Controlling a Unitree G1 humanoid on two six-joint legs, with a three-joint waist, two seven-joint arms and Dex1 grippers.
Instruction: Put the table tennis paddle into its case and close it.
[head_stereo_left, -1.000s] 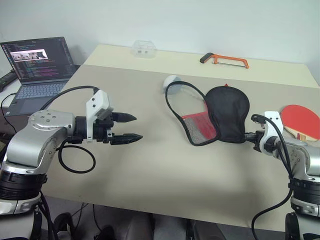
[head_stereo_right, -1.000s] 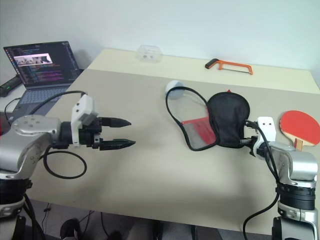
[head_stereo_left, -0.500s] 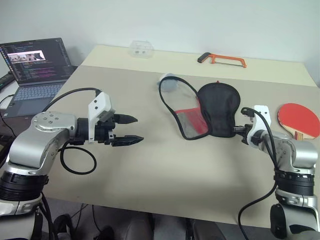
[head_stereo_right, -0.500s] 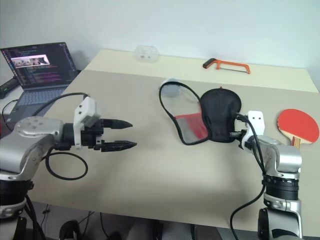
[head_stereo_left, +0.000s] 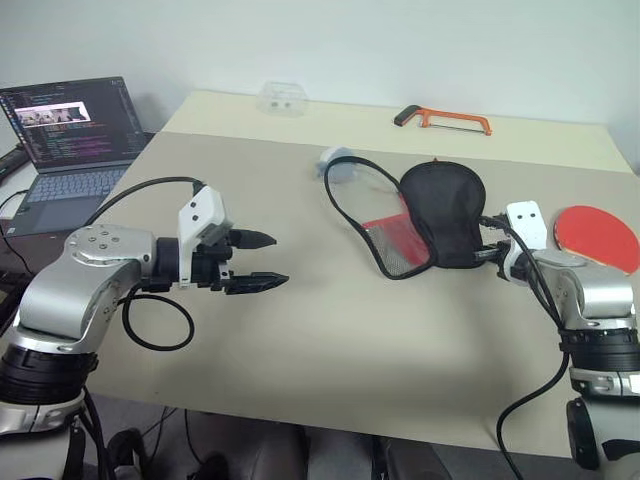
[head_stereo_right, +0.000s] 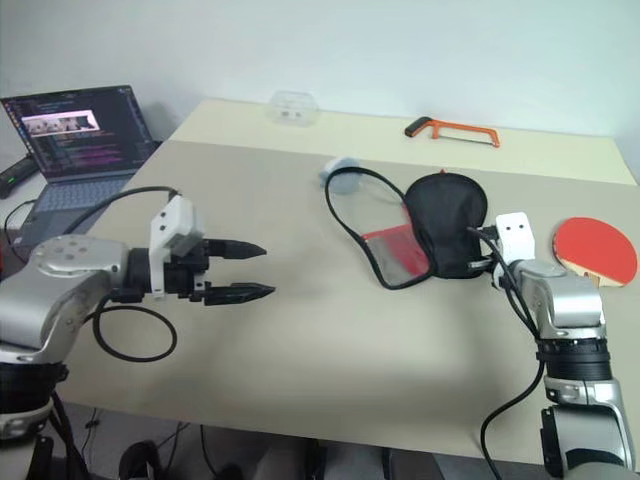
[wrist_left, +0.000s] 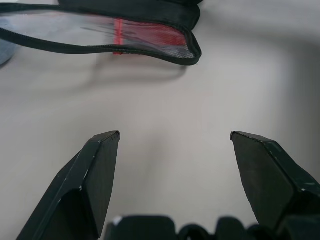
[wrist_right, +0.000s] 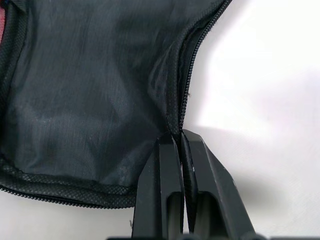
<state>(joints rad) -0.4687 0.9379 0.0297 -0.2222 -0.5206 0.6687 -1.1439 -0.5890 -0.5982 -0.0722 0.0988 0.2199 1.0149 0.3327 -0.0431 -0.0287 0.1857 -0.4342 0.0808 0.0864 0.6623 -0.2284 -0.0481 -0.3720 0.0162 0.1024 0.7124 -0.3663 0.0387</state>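
The case (head_stereo_left: 430, 217) is spread open on the table (head_stereo_left: 300, 330), black half up, red mesh half folded out beside it. Its black zipper edge is pinched between the closed fingers of the right gripper (wrist_right: 181, 142). Just beyond that gripper, away from the case, the table tennis paddle (head_stereo_left: 597, 234) is laid red face up. Well apart from the case, on its other side, the left gripper (head_stereo_left: 262, 261) is held above the table with fingers spread wide and nothing gripped.
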